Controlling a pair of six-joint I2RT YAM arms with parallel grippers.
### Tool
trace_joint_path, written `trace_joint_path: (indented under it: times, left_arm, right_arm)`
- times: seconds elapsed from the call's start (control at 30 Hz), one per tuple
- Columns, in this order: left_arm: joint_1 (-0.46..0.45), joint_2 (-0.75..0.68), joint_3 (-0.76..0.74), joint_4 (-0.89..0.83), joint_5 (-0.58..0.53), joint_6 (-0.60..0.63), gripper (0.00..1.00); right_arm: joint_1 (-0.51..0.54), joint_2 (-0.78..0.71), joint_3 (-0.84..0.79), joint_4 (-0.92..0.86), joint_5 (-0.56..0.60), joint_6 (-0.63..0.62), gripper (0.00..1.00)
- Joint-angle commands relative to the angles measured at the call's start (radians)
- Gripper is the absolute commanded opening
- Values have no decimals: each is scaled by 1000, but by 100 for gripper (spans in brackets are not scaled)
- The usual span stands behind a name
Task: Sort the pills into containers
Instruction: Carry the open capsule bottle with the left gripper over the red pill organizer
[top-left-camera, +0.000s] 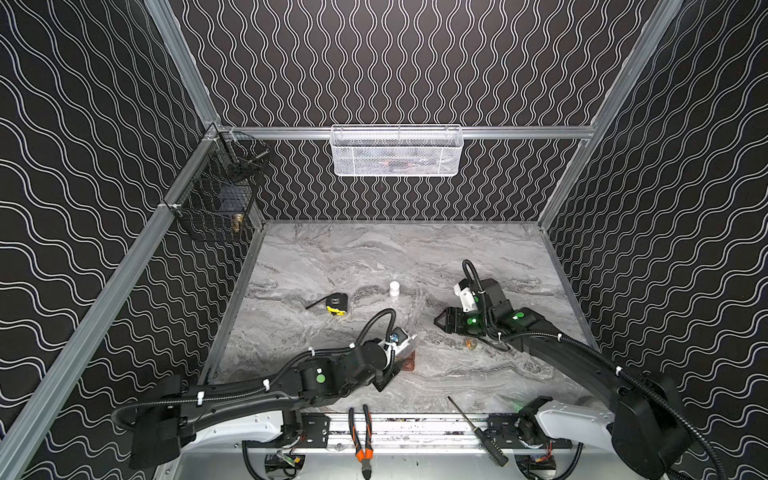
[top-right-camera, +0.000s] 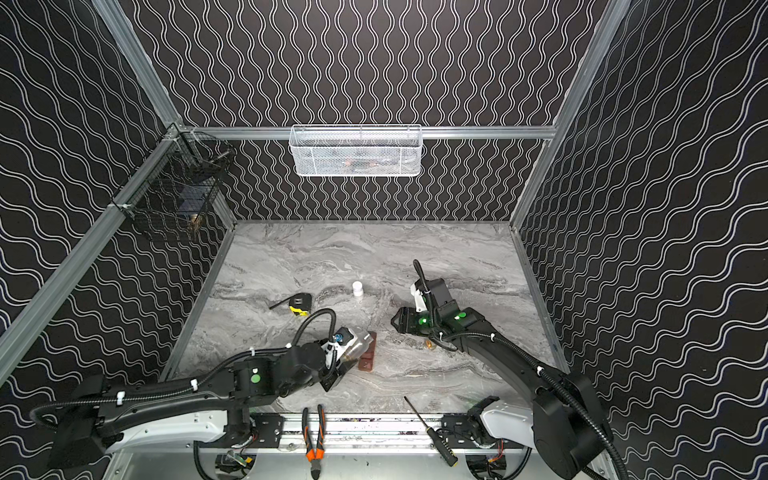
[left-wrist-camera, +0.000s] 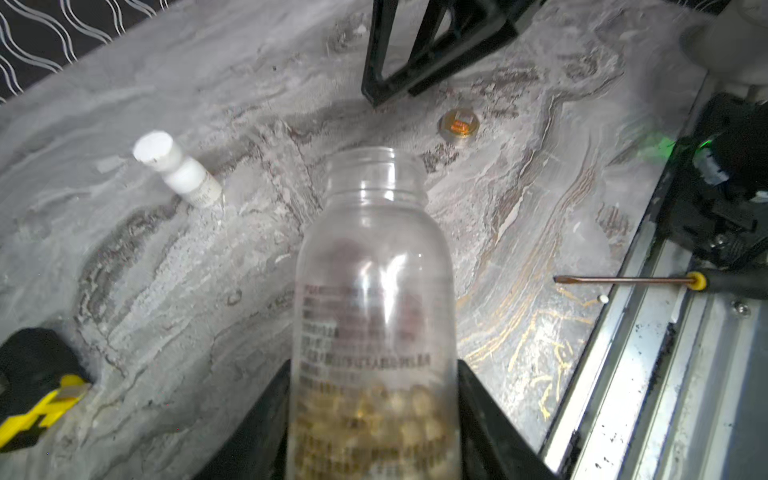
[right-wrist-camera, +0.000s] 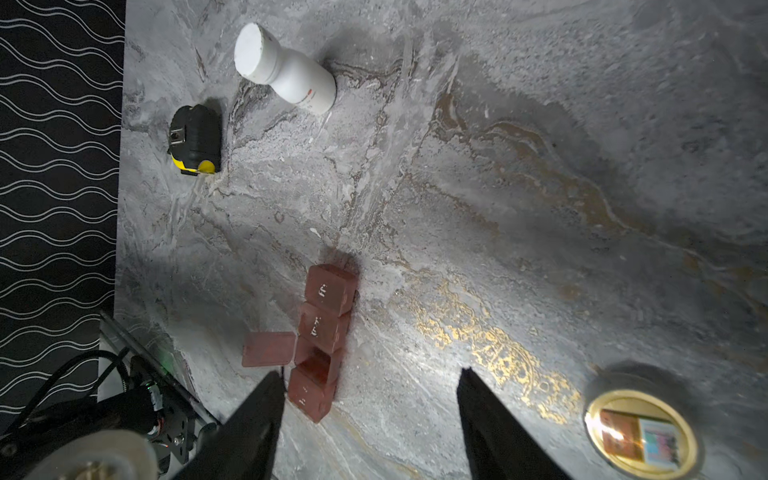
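Left pincer (left-wrist-camera: 374, 368) clamps a clear bottle (left-wrist-camera: 374, 257) of pills (left-wrist-camera: 395, 411) above the containers (right-wrist-camera: 324, 328), which lie on the worktop (right-wrist-camera: 540, 166) with one lid (right-wrist-camera: 268, 349) open. Right pincer (right-wrist-camera: 370, 372) hangs apart, empty, near the containers.

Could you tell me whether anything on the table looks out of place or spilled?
A small white bit lies alone beside the screwdriver near the table's front edge, possibly a stray pill; too small to tell.

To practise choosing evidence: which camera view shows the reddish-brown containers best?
Right wrist view: all four containers show, one lid open. In both top views the bottle covers part; the left wrist view gives only a reddish blur through it.
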Motion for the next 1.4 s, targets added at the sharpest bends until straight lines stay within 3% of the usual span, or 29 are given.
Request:
trace_joint_path:
  times: [0.0,0.37,0.63,1.13,1.37]
  left_arm:
    - [-1,35,25,-114,36,-121,0]
    - [16,130,144,-298,113,-183,0]
    - [73,137,129,-266,156,-161,0]
    - [132,260,226,-362,300,-108,0]
    - [154,306,256,-388,310,-98,0]
  right_arm:
    - [-1,4,-15,46,-7,-27,68]
    - [-5,39,-66,101,-39,-46,68]
    - [-7,51,-84,120,-45,-60,68]
    - [-15,63,-90,117,-46,-79,68]
    - [-19,58,-101,115,-44,-89,68]
